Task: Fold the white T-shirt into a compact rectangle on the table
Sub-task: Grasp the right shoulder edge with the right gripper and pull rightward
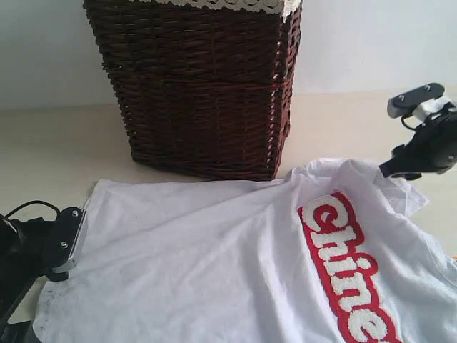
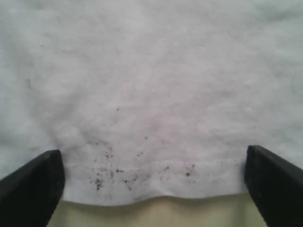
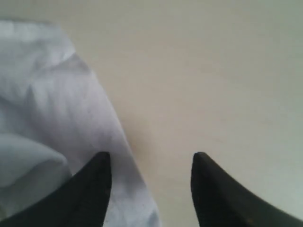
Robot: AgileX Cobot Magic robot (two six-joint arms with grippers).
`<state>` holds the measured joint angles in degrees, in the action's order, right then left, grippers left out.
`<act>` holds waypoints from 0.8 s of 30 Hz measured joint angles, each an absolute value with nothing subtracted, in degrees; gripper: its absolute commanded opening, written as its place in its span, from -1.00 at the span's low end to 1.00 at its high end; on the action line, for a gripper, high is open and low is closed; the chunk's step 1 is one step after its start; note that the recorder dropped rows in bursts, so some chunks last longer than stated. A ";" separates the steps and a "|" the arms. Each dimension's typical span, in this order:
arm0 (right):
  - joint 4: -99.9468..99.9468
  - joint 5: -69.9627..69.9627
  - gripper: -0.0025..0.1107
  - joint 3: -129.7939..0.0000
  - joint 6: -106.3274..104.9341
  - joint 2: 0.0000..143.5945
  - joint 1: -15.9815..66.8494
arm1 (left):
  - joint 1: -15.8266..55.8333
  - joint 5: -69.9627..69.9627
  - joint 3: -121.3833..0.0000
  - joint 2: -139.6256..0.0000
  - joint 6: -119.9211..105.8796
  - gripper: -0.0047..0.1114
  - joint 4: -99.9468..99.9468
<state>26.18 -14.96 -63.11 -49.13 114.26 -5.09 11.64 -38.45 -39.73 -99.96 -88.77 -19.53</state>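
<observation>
The shirt [image 1: 214,264] lies spread flat on the table [image 1: 43,150], filling the lower part of the exterior view. Its long axis runs across the frame, climbing a little to the right, with the hem [image 2: 151,165] at the left. The red-edged lettering [image 1: 346,271] crosses that axis, slanting from right of centre down toward the lower right corner. A dark basket [image 1: 200,86] stands at upper centre, and the shirt's far edge reaches its base.

The left gripper [image 2: 152,177] sits low at the lower left of the exterior view, at the hem. Its jaws are spread wide and grip nothing. In its wrist view the two dark fingers [image 2: 33,184] flank a stretch of hem dotted with dark specks [image 2: 106,170]. Whether they touch the cloth cannot be told.

The right gripper [image 3: 150,175] is at the upper right of the exterior view, raised just beyond the shirt's rumpled upper right corner. Its jaws are parted and hold nothing, and the shirt's edge and bare table show between them. One finger [image 3: 90,189] overlaps the cloth's edge in its wrist view, and contact cannot be told.
</observation>
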 measured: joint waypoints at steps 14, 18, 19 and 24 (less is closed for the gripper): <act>26.06 -4.13 -0.93 -63.74 -49.28 120.98 -5.09 | 11.64 -38.45 -39.73 -99.96 -88.86 0.80 -19.53; 25.21 5.82 -0.93 -64.14 -50.87 123.31 -5.09 | 11.64 -38.45 -39.73 -99.96 -88.86 0.80 -19.53; 25.06 7.67 -0.93 -64.45 -51.28 123.90 -5.09 | 11.64 -38.45 -39.73 -99.96 -88.86 0.80 -19.53; 24.47 13.24 -0.92 -66.52 -51.88 126.02 -5.09 | 11.64 -38.45 -39.73 -99.96 -88.86 0.80 -19.53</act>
<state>24.47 13.24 -66.52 -51.88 126.02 -5.09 11.64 -38.45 -39.73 -99.96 -88.86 -19.53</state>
